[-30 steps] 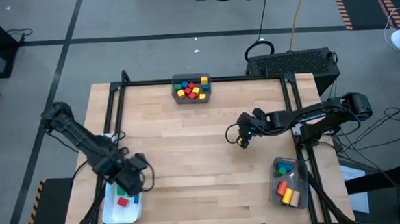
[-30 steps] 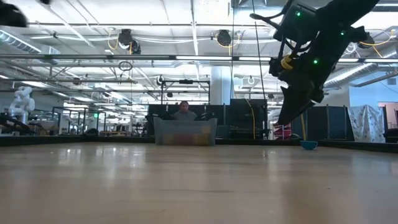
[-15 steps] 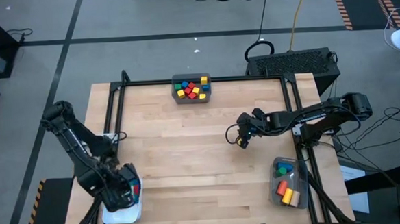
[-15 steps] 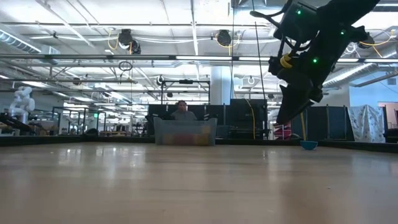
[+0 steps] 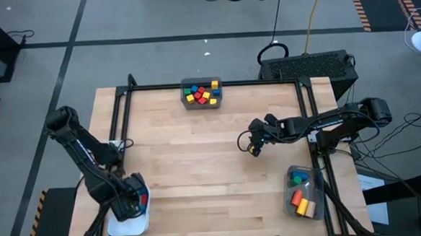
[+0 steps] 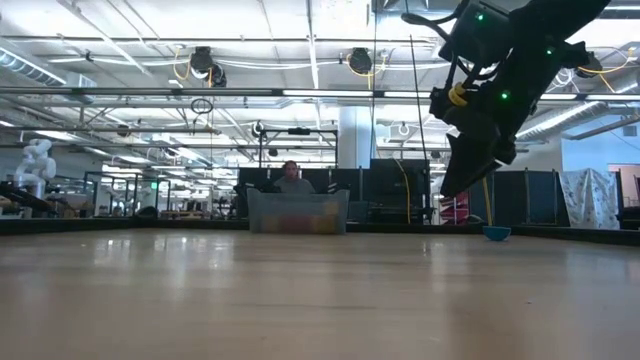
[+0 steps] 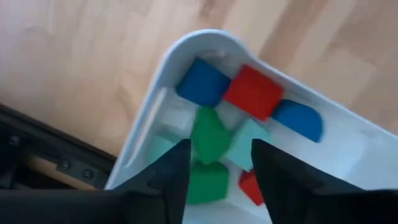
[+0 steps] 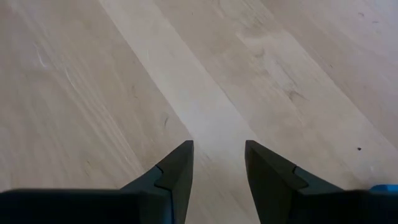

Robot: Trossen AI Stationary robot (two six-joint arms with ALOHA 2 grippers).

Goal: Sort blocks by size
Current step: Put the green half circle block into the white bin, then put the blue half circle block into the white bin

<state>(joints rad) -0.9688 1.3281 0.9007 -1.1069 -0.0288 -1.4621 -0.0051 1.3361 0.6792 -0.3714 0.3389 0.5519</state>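
Three bins sit on the wooden bench (image 5: 213, 161). At the far edge, a grey bin (image 5: 201, 93) holds a heap of small blocks (image 5: 203, 94) in red, yellow, blue and green. At the near left corner, a white bin (image 7: 155, 112) holds blue, red, green and cyan blocks (image 7: 214, 130) packed close together. At the near right, a clear bin (image 5: 303, 192) holds longer blocks (image 5: 299, 198): orange and yellow bars, with a green and a blue piece at its far end.

The left claw (image 7: 217, 180) hangs directly over the white bin, its fingers apart with nothing between them. The right claw (image 8: 217, 168) hovers above bare bench right of centre, fingers parted and empty.
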